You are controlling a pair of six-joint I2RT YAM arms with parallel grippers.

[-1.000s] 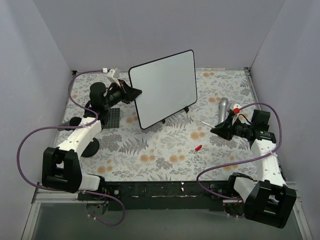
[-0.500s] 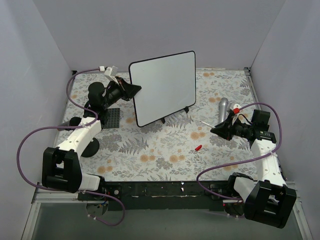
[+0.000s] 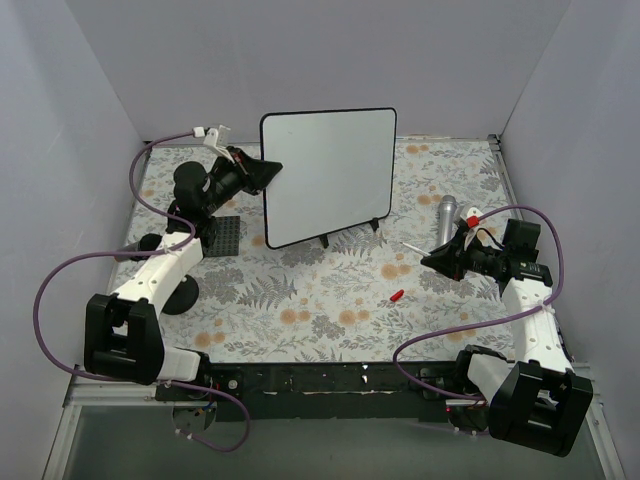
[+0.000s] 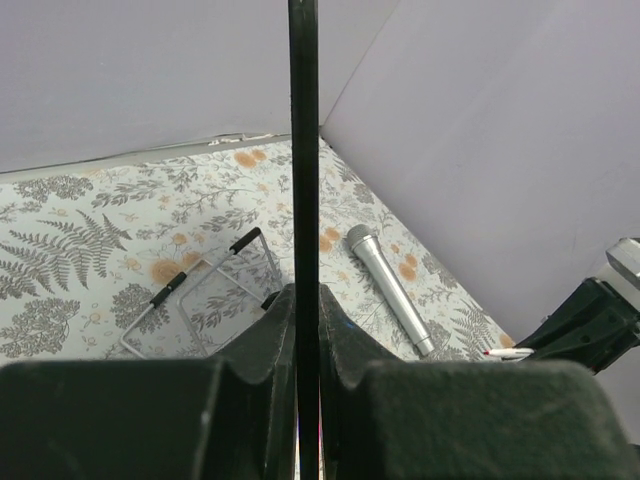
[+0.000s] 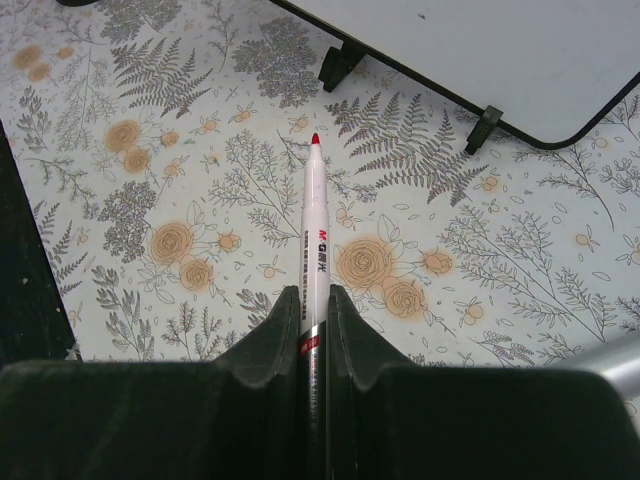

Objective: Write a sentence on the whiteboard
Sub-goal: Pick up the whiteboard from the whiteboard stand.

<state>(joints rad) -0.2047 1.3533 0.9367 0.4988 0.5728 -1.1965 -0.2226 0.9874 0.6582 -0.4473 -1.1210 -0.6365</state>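
White links point(image 3: 165, 268), black joints point(image 3: 122, 336); purple cables point(image 3: 38, 305) trailing each arm.

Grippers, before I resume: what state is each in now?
Left gripper: shut on the black rim of the glossy white whiteboard.
Right gripper: shut on the white red-tipped marker.

Top camera looked down from high behind, taking in the whole tabletop point(image 3: 330, 300). Left wrist camera sat tight against the whiteboard point(image 4: 303, 120), edge-on; right wrist camera peered down, close, catching its bottom edge too.
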